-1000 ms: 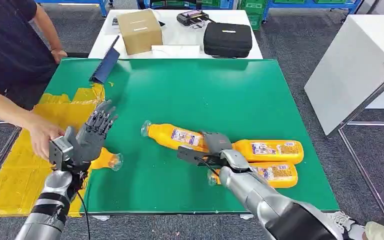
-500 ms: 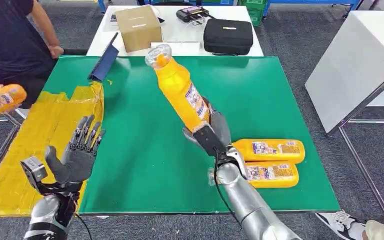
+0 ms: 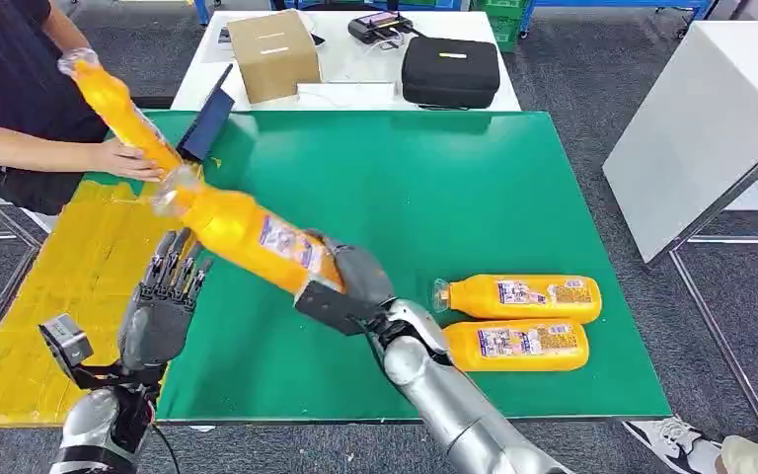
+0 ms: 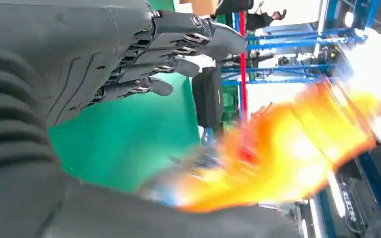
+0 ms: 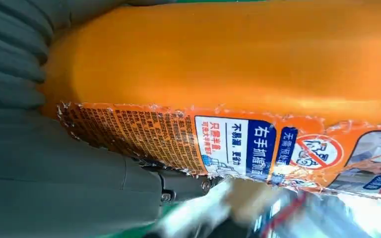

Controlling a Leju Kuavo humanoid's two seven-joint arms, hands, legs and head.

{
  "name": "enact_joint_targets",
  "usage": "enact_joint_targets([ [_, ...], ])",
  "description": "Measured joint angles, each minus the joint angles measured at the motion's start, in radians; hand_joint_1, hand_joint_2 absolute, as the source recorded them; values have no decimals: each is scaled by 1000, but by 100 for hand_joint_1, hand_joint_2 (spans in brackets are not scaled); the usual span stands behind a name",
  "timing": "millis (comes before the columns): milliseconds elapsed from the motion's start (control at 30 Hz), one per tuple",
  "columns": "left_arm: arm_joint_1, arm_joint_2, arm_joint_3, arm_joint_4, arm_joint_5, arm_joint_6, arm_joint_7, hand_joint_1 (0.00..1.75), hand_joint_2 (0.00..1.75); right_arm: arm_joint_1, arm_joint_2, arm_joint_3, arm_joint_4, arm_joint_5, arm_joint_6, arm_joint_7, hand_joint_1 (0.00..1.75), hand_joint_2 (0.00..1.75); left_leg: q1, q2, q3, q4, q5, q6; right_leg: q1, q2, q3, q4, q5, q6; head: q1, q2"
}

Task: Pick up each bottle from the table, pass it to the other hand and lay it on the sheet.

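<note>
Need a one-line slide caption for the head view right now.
Right robot hand holds an orange bottle tilted toward the open left robot hand, above the green table.

The left hand (image 4: 54,64) comes in with its grey ribbed cover close to the lens and its dark fingers (image 4: 178,47) spread apart over the green desk (image 4: 129,144), holding nothing. Just beyond the fingertips a bright orange bottle (image 4: 287,158) lies across the frame, too blurred to tell, though it appears not to touch the fingers. Behind stand a black case (image 4: 207,96) on the desk's far side and blue racking (image 4: 297,54).
</note>
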Motion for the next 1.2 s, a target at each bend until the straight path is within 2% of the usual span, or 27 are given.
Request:
enact_joint_targets([
  [133, 13, 0, -14, -12, -16, 1, -14, 0, 175, -13, 32, 85, 76, 22, 27, -1, 175, 175, 0, 0, -1, 0, 0, 0, 0, 0, -1, 0, 0, 0, 0, 0],
  [400, 42, -1, -19, -26, -29, 3, -26, 0, 175, -16, 54, 191, 109, 55, 34, -1, 175, 175, 0, 0, -2, 0, 0, 0, 0, 0, -2, 0, 0, 0, 0, 0],
  [433, 46, -1, -20, -27, -40, 5, -30, 23, 175, -16, 55, 205, 109, 59, 34, 1, 175, 175, 0, 0, -2, 0, 0, 0, 0, 0, -2, 0, 0, 0, 0, 0],
  [467, 49, -1, -21, -28, -49, 8, -34, 91, 175, -16, 56, 216, 109, 61, 34, 3, 175, 175, 0, 0, -2, 0, 0, 0, 0, 0, -2, 0, 0, 0, 0, 0],
  [500, 51, -1, -21, -29, -59, 9, -36, 175, 175, -16, 57, 226, 108, 62, 34, 6, 175, 175, 0, 0, -2, 0, 0, 0, 0, 0, -2, 0, 0, 0, 0, 0],
  [1000, 66, 3, -23, -31, -68, 13, -66, 175, 175, -16, 52, 281, 101, 39, 3, 31, 175, 175, 0, 0, -2, 0, 0, 0, 0, 0, -2, 0, 0, 0, 0, 0],
  [1167, 66, 0, -21, -37, -92, 64, -65, 175, 175, -15, 42, 281, 101, 36, -19, 35, 175, 175, 0, 0, -2, 0, 0, 0, 0, 0, -2, 0, 0, 0, 0, 0],
  [1200, 66, 0, -21, -37, -94, 64, -64, 175, 175, -15, 41, 281, 101, 36, -20, 35, 91, 175, 0, 0, -2, 0, 0, 0, 0, 0, -2, 0, 0, 0, 0, 0],
])
